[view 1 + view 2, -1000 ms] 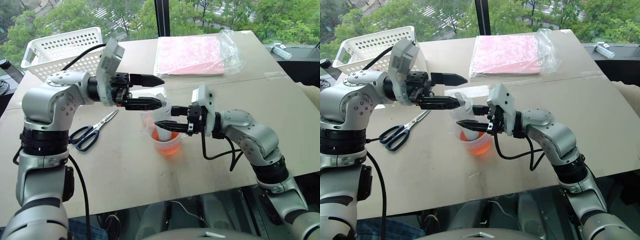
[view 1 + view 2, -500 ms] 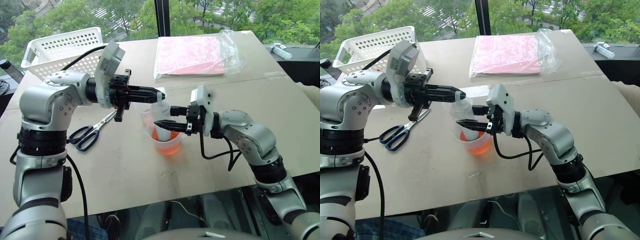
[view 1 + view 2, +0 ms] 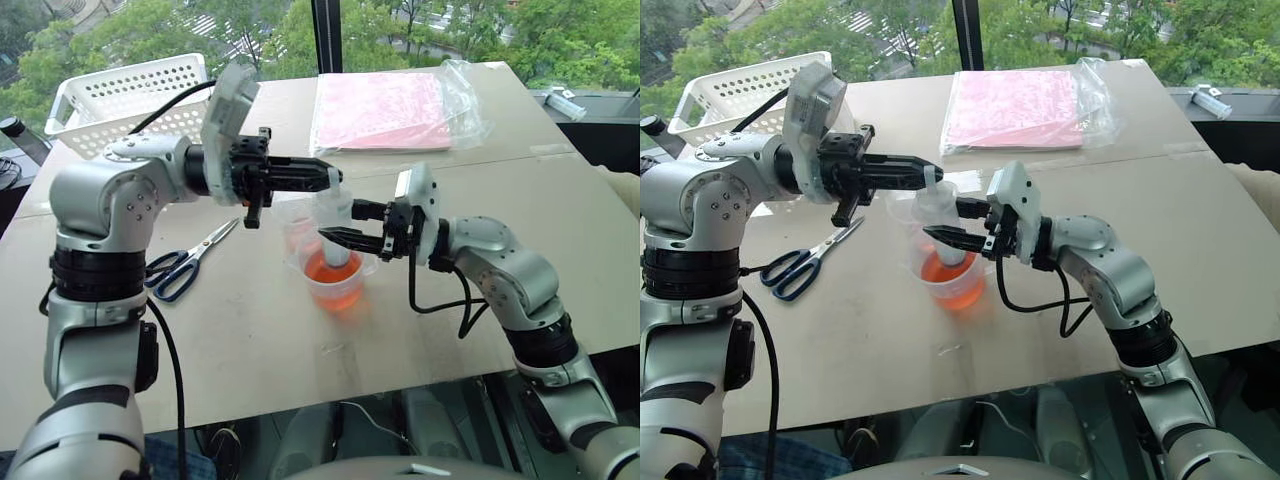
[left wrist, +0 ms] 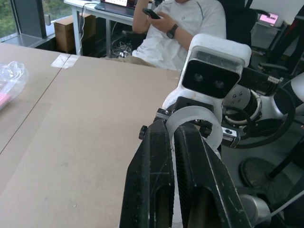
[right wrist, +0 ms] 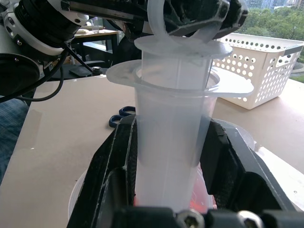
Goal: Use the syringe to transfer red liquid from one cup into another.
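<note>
We see the syringe (image 3: 334,232) standing upright, nozzle down in the red liquid (image 3: 335,275) of the spouted cup (image 3: 336,283) at mid-worktop. Our right end effector (image 3: 335,235) pinches its barrel from the right. Our left end effector (image 3: 330,178) reaches in level from the left, pressed together on the plunger's ring at the top, so the pull runs straight up the long axis. A second ago its fingers stood spread beside that ring.
</note>
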### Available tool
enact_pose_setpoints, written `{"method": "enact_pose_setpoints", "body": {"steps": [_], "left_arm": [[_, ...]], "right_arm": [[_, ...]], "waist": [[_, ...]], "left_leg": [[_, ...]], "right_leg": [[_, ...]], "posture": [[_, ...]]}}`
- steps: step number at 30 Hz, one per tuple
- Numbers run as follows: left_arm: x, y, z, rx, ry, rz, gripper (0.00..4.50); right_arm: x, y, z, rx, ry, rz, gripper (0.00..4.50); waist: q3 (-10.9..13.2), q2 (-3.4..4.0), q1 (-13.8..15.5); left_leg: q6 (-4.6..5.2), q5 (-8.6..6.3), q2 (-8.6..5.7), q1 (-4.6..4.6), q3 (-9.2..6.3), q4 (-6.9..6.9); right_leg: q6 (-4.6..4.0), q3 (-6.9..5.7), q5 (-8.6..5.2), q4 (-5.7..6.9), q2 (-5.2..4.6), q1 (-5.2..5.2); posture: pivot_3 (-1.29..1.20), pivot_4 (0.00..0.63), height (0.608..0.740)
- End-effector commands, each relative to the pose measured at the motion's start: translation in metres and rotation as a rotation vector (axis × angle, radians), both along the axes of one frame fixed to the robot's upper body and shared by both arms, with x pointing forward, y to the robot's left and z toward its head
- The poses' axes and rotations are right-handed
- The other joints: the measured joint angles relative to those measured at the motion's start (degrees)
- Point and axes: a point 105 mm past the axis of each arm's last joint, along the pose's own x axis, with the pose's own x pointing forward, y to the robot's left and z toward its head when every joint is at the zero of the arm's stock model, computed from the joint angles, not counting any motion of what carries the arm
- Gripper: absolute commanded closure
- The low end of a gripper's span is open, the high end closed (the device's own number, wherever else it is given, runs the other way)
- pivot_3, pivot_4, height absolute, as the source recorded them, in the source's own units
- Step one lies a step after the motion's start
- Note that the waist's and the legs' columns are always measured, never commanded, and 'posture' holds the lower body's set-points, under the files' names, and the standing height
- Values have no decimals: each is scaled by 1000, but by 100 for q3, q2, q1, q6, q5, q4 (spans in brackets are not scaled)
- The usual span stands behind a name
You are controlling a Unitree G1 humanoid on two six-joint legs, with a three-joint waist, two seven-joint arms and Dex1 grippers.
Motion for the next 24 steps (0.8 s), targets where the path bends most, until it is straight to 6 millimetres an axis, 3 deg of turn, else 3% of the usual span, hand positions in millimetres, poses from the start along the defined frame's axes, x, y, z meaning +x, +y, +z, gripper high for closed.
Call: {"method": "enact_pose_setpoints", "body": {"steps": [1, 10, 16, 20, 24], "left_arm": [[-16, 5, 40, -104, -117, -53, 4477], [-17, 7, 40, -117, -110, -52, 4477], [-17, 8, 35, -102, -61, -53, 4477], [-13, 10, 30, -83, -73, -20, 2985], [-13, 16, 23, -49, -74, -7, 2985]], "right_arm": [[-3, 4, -20, -64, 51, 19, 3039], [-3, 3, -33, -94, 80, 6, 3039], [-1, 4, -22, -60, 61, 8, 3039], [0, 5, -15, -24, 47, 6, 3039], [0, 4, -11, -1, 44, 6, 3039]], "waist": [[0, 0, 0], [0, 0, 9], [0, 0, 7], [0, 0, 4], [0, 0, 7]], "left_leg": [[0, 0, 0, 0, 0, 0], [0, 0, 0, 0, 0, 0], [0, 0, 0, 0, 0, 0], [0, 0, 0, 0, 0, 0], [0, 0, 0, 0, 0, 0]], "right_leg": [[0, 0, 0, 0, 0, 0], [0, 0, 0, 0, -1, 1], [0, 0, 0, 0, -1, 1], [0, 1, 0, -1, -1, 0], [0, 1, 0, -1, -1, 0]], "posture": [[0, 150, 740], [0, 150, 740], [0, 150, 740], [0, 150, 740], [0, 150, 740]]}}
